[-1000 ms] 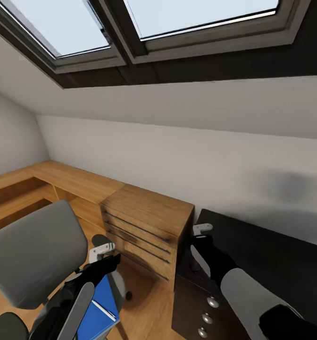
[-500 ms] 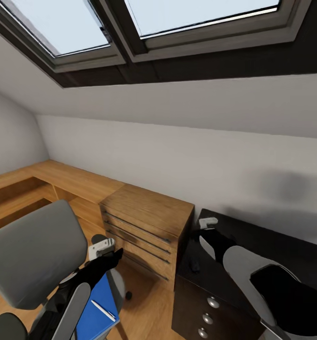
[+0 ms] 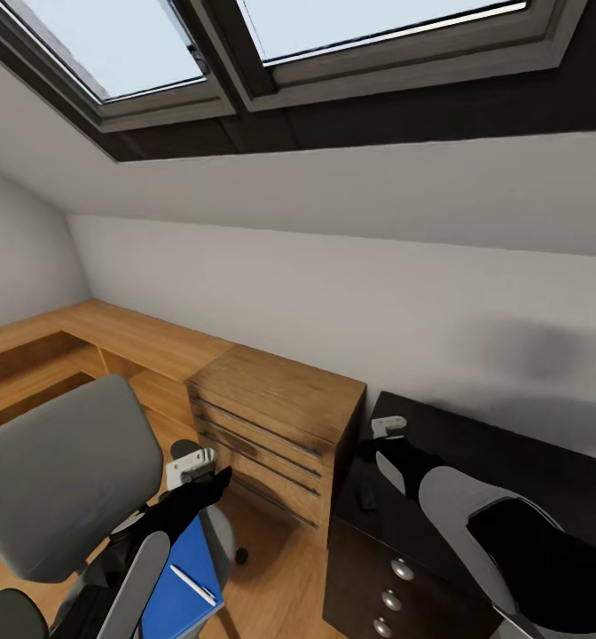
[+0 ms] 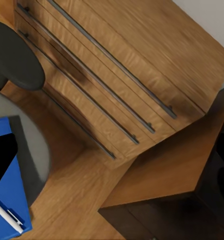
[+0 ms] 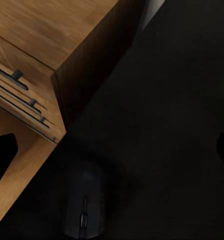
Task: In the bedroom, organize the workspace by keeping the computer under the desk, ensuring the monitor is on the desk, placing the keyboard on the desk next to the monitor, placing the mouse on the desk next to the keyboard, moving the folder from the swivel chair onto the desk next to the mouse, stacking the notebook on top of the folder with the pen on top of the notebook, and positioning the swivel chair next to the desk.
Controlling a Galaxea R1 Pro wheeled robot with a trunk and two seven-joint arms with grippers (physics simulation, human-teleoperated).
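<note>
Looks like we're on the mouse step: it sits on the desk just under our right gripper. Can't tell either gripper's jaw state. Next we'd fetch the folder off the swivel chair.

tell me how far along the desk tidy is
Done: the mouse lies on the desk, with the right tool above that end. In hand: nothing; the left tool hangs above the chair. Left: the folder is on the seat, with the pen on it, so it must go to the desk. Monitor, keyboard and computer can't be judged here.
</note>
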